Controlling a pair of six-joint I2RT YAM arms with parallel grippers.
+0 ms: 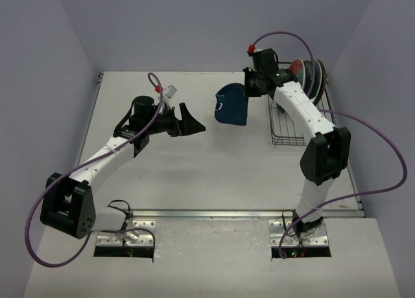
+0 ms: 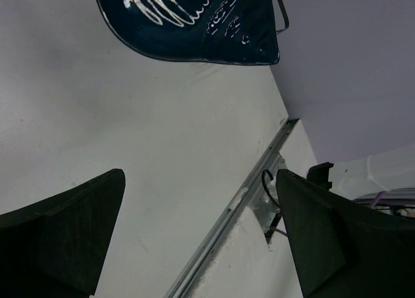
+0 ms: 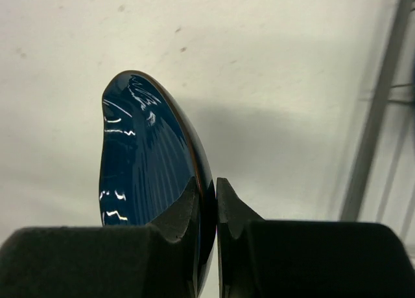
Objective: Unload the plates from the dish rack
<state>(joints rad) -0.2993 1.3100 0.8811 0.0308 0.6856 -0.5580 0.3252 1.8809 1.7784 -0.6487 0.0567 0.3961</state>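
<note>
The right gripper [image 3: 207,193] pinches a dark blue plate [image 1: 231,105] by its rim, holding it on edge just left of the dish rack [image 1: 288,135]; farther left, the left gripper [image 1: 192,122] gapes wide, empty.

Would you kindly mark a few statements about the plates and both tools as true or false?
1. The right tool is shut on the rim of a dark blue plate. True.
2. The left tool grips a plate too. False: it is open and holds nothing.
3. The dish rack holds no plates. False: other plates stand at its far end.
4. The dark blue plate is outside the dish rack, on its left in the top view. True.
</note>
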